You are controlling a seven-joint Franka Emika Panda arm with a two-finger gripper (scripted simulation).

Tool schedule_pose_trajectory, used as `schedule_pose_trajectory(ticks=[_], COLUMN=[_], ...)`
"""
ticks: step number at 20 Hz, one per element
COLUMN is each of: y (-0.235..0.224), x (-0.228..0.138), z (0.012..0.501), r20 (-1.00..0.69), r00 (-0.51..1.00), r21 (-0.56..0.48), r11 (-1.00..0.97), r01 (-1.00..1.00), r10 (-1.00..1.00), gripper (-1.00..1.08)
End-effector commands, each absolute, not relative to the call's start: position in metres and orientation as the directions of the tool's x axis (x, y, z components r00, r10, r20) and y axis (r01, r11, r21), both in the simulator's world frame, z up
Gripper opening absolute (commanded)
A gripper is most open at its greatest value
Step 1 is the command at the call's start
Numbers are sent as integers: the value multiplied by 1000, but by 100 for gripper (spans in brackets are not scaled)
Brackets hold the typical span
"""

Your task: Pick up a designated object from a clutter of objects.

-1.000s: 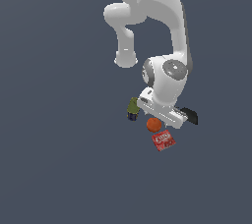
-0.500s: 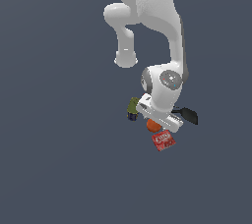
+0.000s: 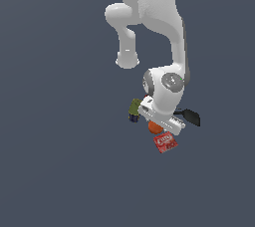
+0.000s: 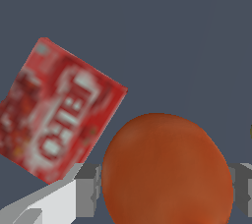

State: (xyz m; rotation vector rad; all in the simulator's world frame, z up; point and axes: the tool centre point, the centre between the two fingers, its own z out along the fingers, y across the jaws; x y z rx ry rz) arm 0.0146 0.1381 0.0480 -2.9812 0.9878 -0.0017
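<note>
From where I stand, the gripper (image 3: 158,123) is low over the orange ball (image 3: 154,127), and in the wrist view the ball (image 4: 167,169) sits between the two fingers (image 4: 88,188), one grey pad on each side of it. The pads look very near its skin, but I cannot tell if they already press it or if a thin gap remains.

I think the main danger is the round shape. A smooth ball can roll or squirt out if the fingers close a little off its widest part, or if one pad touches before the other. Then it may bump the red packet (image 3: 165,142), which lies just beside it on the grey counter (image 3: 60,161). In the wrist view the packet (image 4: 56,115) is close to one finger, so I judge that finger could also catch its edge and drag it.

The ball looks smooth and a little matte, slightly oval from this angle. The packet is flat and square, glossy red with blurred white print. The olive-green can (image 3: 135,109) and the black spatula (image 3: 191,117) lie on opposite sides of the arm, both partly hidden.
</note>
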Motion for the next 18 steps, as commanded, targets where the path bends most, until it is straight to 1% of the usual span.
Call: schedule_pose_trajectory(ticks=[1, 10, 18], y=[137, 141, 154], x=[14, 13, 7], z=[47, 57, 101], r20=[0, 1, 1], r00=[802, 802, 802], r21=[0, -1, -1], r11=[-802, -802, -802], r01=[-598, -597, -597], r10=[-598, -597, -597], gripper=[-100, -100, -100])
